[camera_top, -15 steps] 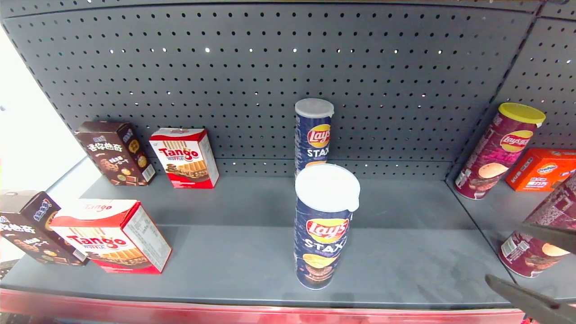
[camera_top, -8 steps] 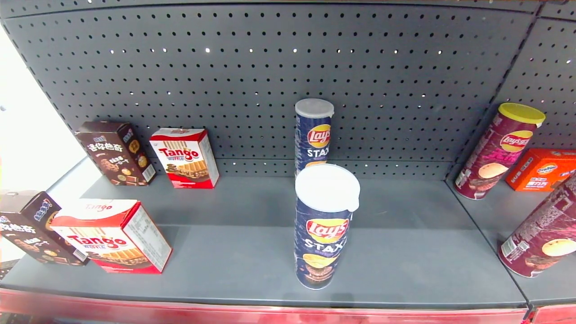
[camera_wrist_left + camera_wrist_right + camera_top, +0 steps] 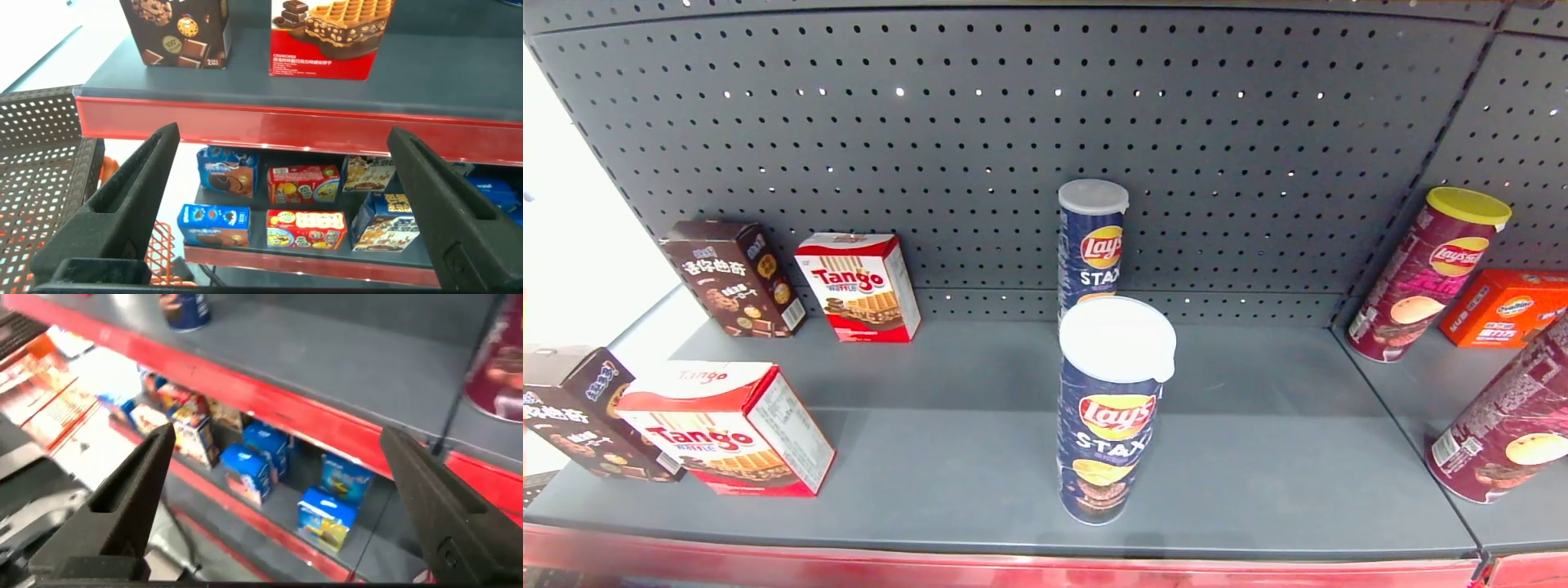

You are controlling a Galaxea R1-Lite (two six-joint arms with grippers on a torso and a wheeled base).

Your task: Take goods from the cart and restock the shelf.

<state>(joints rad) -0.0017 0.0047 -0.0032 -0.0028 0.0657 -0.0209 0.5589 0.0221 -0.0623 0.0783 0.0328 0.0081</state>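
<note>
On the grey shelf (image 3: 1258,457) a tall blue chip can (image 3: 1109,425) stands near the front edge, with a second blue can (image 3: 1092,245) behind it at the pegboard. My left gripper (image 3: 282,135) is open and holds nothing, hanging in front of the shelf's red front strip (image 3: 294,126). The cart's mesh wall (image 3: 41,163) lies beside it. My right gripper (image 3: 278,433) is open with nothing in it, low in front of the shelf, with the blue can's base (image 3: 184,310) beyond it.
Red wafer boxes (image 3: 727,433) (image 3: 862,286) and dark cookie boxes (image 3: 734,278) (image 3: 580,412) fill the shelf's left. Purple cans (image 3: 1429,273) (image 3: 1503,433) and an orange box (image 3: 1507,306) are at the right. A lower shelf holds several small boxes (image 3: 302,184).
The right gripper's open fingers stood at the head view's lower right a second ago and have since dropped out of that view. The goods on the shelf have not moved.
</note>
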